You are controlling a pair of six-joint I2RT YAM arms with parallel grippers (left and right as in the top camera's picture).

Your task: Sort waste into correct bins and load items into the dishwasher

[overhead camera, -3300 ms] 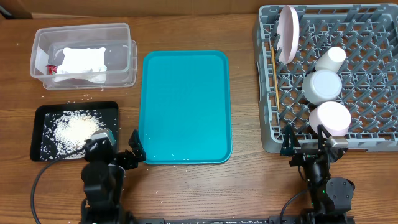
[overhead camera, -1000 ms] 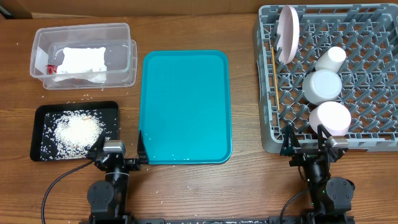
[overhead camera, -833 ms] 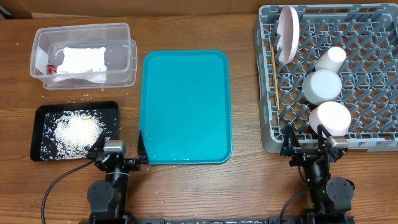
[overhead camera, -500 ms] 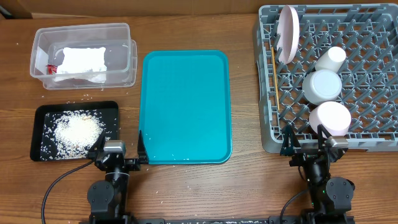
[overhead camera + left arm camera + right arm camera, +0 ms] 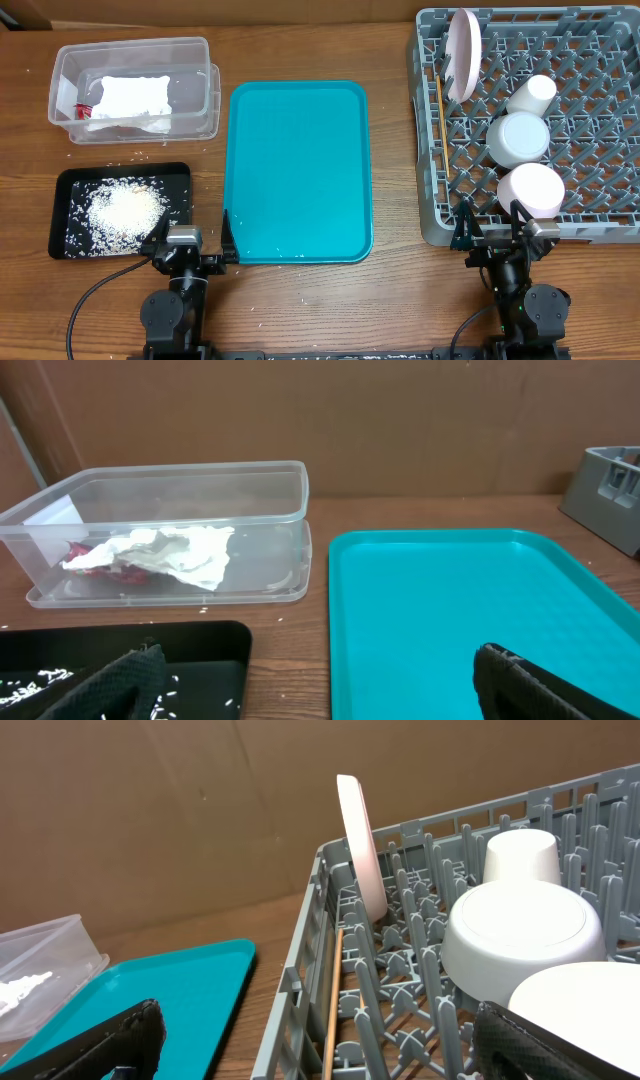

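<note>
Far left: clear tub (image 5: 130, 45) containing a white napkin (image 5: 128, 98) and a red wrapper (image 5: 84, 108).
Near left: black tray (image 5: 180, 180) scattered with white grains (image 5: 125, 210).
Centre: plain teal tray (image 5: 300, 170).
Right: grey rack (image 5: 590, 60), grid-patterned floor, carrying a pale pink plate (image 5: 463, 52), a white cup (image 5: 532, 93), an off-white bowl (image 5: 516, 138), a pinkish-white bowl (image 5: 532, 188) and tan chopsticks (image 5: 441, 130).
Table (image 5: 400, 300): brown wood grain.

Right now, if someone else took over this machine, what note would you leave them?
Left tool and right tool: both open, empty, at the table's near edge.
Napkin and wrapper are in the tub; rice is in the black tray.
Plate, cup, bowls and chopsticks are in the rack.
Done: sorting and loading, it seems.
Left: perhaps the stray grains beside the black tray.
</note>
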